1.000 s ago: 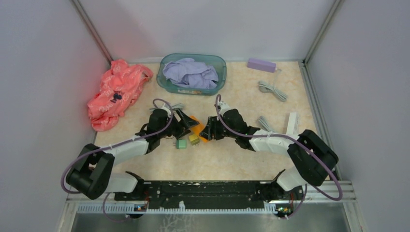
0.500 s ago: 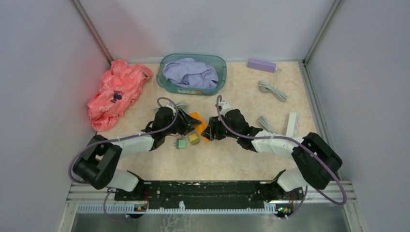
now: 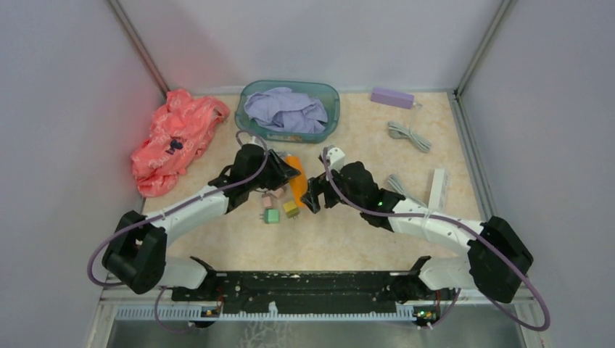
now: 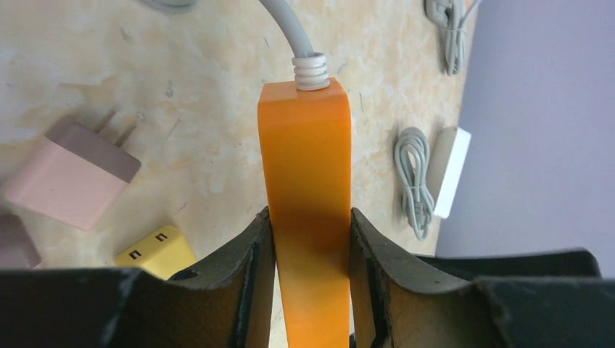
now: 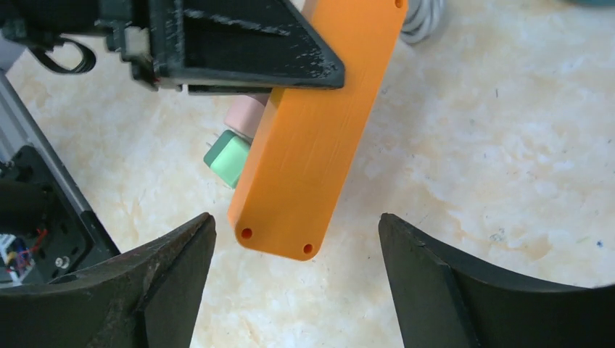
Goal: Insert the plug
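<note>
A coral cloth (image 3: 174, 138) is lying at the far left, and a teal bin (image 3: 290, 135) is sitting to its right, by the far wall. The left gripper (image 4: 308, 228) is pinching the orange strip (image 4: 304, 159) by its long sides. Both fingers (image 4: 255, 250) are pressing flat against it, holding it above the table with its corded end pointing away. Just beneath and near of the strip, four plugs are lying loose on the table, none of them held: two pink plugs (image 3: 270, 199), a green plug (image 3: 271, 215) and a yellow plug (image 3: 291, 209). The right gripper (image 5: 295, 217) is hovering at the strip's free end with its jaws spread wide. In the right wrist view that end is sitting between the jaws, touching neither. Farther right, coiled cables (image 3: 408, 135) and a white block (image 3: 437, 186) are lying near the right wall.
</note>
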Controlling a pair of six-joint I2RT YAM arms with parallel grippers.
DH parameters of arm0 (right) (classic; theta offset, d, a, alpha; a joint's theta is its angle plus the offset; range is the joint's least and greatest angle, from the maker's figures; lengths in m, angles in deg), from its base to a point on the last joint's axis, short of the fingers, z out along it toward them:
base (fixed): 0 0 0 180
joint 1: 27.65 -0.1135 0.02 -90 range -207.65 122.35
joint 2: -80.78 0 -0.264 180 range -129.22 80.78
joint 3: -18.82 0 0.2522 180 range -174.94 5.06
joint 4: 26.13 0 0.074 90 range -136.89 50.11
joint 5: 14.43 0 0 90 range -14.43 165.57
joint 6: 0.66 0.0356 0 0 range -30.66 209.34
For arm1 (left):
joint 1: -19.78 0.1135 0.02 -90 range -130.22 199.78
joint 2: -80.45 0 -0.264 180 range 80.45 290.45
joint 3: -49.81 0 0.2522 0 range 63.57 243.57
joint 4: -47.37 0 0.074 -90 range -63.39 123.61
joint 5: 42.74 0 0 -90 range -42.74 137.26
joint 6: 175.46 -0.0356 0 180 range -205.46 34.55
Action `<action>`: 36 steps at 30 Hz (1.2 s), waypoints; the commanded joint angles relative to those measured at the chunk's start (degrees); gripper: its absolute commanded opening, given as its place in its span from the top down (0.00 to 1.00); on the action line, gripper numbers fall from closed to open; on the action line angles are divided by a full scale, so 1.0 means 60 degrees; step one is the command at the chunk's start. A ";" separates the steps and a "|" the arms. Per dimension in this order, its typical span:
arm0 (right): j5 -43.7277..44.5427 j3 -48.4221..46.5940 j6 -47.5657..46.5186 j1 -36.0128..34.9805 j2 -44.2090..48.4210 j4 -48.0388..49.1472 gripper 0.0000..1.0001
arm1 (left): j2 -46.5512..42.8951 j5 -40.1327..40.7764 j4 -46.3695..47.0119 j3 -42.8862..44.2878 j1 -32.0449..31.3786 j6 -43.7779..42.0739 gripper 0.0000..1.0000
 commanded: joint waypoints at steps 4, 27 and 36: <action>0.1671 -0.0755 -0.2076 -0.0871 0.0396 -0.0572 0.12 | 0.0154 0.1411 -0.2631 0.1824 -0.0270 0.0268 1.00; 0.6453 -0.1164 -0.4233 -0.3261 -0.1709 0.0689 0.35 | 0.0694 0.1473 -0.3489 0.2442 -0.0654 0.1720 1.00; 0.6657 -0.0923 -0.3953 -0.3261 -0.1340 0.0706 0.76 | 0.0477 0.1299 -0.2970 0.2033 -0.0665 0.1495 0.96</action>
